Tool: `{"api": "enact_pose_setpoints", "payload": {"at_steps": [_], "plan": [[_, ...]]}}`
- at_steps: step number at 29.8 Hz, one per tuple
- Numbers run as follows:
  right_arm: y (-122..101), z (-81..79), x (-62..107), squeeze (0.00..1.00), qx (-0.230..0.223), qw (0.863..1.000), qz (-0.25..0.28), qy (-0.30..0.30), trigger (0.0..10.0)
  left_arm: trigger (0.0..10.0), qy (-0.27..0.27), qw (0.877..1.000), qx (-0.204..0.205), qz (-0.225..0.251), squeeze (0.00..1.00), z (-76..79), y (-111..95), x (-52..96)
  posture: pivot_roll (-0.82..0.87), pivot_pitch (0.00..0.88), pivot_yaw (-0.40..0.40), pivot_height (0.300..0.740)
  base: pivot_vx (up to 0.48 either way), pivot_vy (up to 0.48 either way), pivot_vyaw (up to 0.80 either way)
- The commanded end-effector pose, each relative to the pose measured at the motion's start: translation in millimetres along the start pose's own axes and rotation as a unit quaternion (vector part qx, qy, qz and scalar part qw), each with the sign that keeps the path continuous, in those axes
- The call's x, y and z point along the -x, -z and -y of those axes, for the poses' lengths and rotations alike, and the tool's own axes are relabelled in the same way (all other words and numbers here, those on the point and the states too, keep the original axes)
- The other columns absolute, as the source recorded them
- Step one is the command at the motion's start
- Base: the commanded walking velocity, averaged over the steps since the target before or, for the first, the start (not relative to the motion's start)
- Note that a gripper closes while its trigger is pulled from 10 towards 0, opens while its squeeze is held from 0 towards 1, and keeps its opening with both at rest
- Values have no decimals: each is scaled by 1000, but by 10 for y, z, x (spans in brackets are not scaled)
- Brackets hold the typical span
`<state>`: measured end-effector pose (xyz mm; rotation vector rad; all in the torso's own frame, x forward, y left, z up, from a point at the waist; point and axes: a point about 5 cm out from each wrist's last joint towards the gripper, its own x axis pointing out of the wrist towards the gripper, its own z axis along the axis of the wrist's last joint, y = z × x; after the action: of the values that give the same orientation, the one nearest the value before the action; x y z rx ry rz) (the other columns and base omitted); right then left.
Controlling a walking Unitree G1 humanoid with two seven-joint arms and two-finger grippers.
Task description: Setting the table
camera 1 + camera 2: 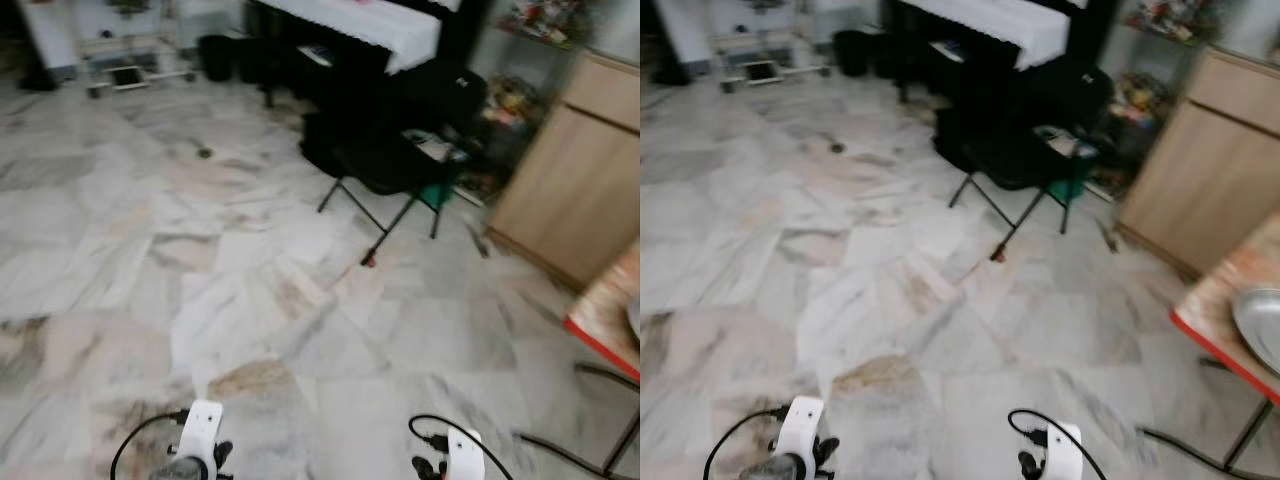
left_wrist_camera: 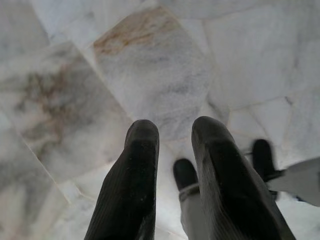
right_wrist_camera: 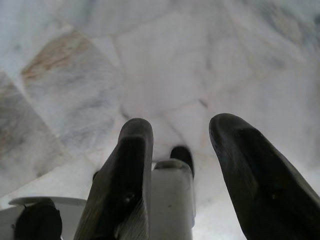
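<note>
Room: a pale marble floor (image 1: 250, 300) was seen, blurred, with a black folding chair (image 1: 385, 165) ahead, a wooden cabinet (image 1: 575, 170) to the right and a white-clothed dark table (image 1: 365, 25) further back.

Left eye view: both arms were held low at the near edge, the left wrist (image 1: 200, 430) and right wrist (image 1: 465, 450) hanging over bare floor; the red-edged table (image 1: 605, 320) was cut off at the right border.

Right eye view: the red-edged table was shown with a metal plate (image 1: 1260, 325) lying on it, ahead and to the right, well apart from both arms; the right arm was judged the nearer, and a turn to the right would be called for.

Left wrist view: the left gripper (image 2: 175, 137) was seen with its fingers parted a little, nothing between them, floor beneath.

Right wrist view: the right gripper (image 3: 182, 135) was seen with its fingers further apart, nothing held.
</note>
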<state>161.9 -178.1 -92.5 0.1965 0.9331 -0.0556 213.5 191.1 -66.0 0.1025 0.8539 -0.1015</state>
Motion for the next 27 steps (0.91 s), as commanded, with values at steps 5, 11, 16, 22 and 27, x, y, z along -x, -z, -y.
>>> {"api": "enact_pose_setpoints", "payload": {"at_steps": [5, 11, 16, 22, 27], "plan": [[-10, 57, 8, 0, 8, 1000, -1, 8, 10000, 10000, 21, 1000, -12, -8, 0, 121, 36, -10, 15, 0, -33, 740, 0, 0, -775], [-8, 57, 7, 0, 9, 1000, -2, 7, 10000, 10000, 20, 1000, -10, -8, 0, 124, 30, -12, 22, 0, -35, 740, 0, 0, -776], [3, 76, 14, 0, 8, 1000, -4, 9, 10000, 10000, 18, 1000, -11, -9, 0, 108, 32, -10, 22, 0, -34, 740, 0, 0, -776], [11, 101, 21, 0, 7, 1000, -5, 11, 10000, 10000, 18, 999, -28, -10, 0, 97, 46, -4, 23, 0, -34, 740, 0, 0, -775], [-11, 85, 12, 0, 7, 1000, -2, 10, 10000, 10000, 16, 999, -26, -13, 0, 97, 63, -1, 23, 0, -34, 740, 0, -197, -775]]}}
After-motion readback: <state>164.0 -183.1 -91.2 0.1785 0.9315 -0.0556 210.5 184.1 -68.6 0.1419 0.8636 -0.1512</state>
